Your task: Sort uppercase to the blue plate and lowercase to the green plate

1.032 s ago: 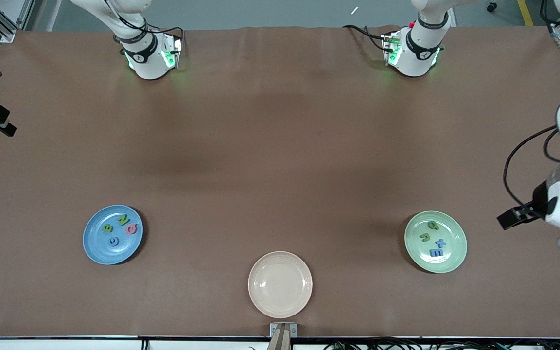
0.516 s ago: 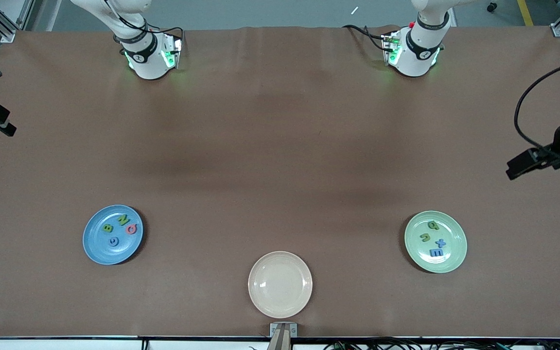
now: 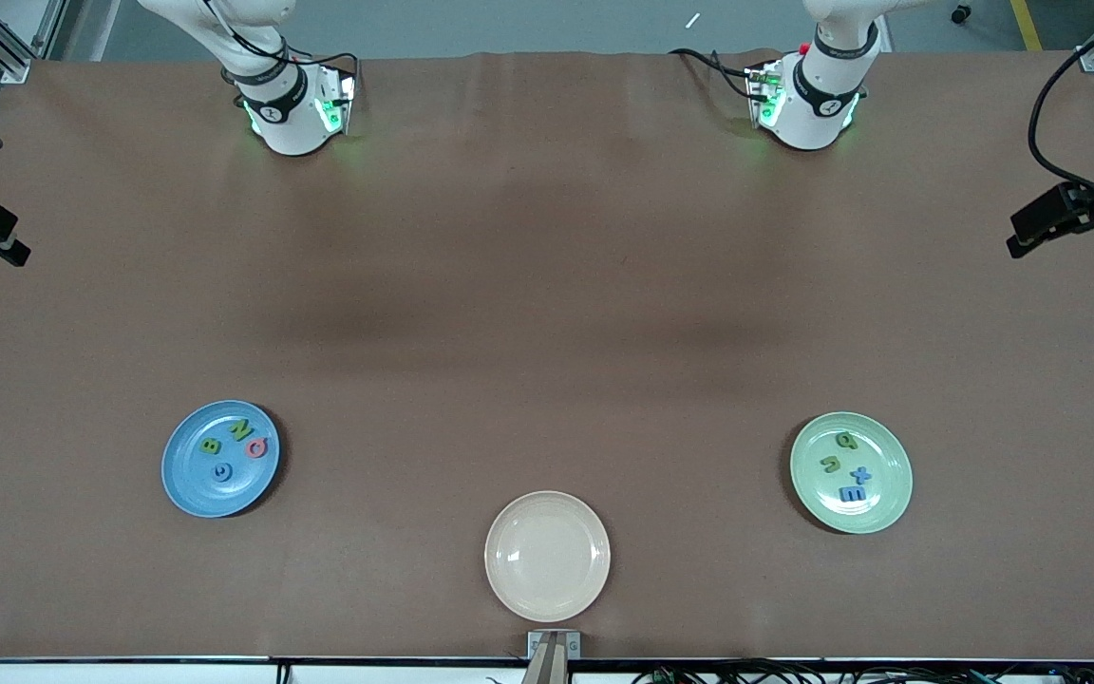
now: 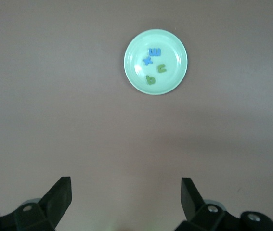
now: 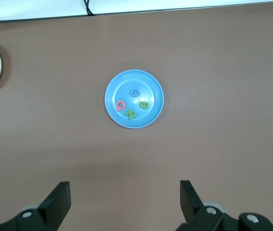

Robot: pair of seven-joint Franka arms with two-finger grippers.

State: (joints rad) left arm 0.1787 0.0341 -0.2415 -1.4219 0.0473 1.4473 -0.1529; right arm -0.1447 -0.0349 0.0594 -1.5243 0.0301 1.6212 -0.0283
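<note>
A brown table (image 3: 547,285) spans the room, a cream plate (image 3: 547,556) at its near edge. In the front view both arms are mostly cut off. The left gripper (image 4: 126,199) hangs wide open and empty, high over bare cloth, well apart from the green plate (image 3: 889,446) with the lowercase (image 3: 846,467). The right gripper (image 5: 125,201), likewise spread and empty, is well apart from the blue plate (image 3: 188,475) with the uppercase (image 3: 235,446).

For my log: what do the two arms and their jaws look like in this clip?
Both arms are white with black joint rings. The right arm's base and the left arm's base glow green, with black cables trailing from them. Each wrist view shows dark, wedge-shaped jaws with small round screws: the left gripper and the right gripper. No sleeves or readable labels show.
</note>
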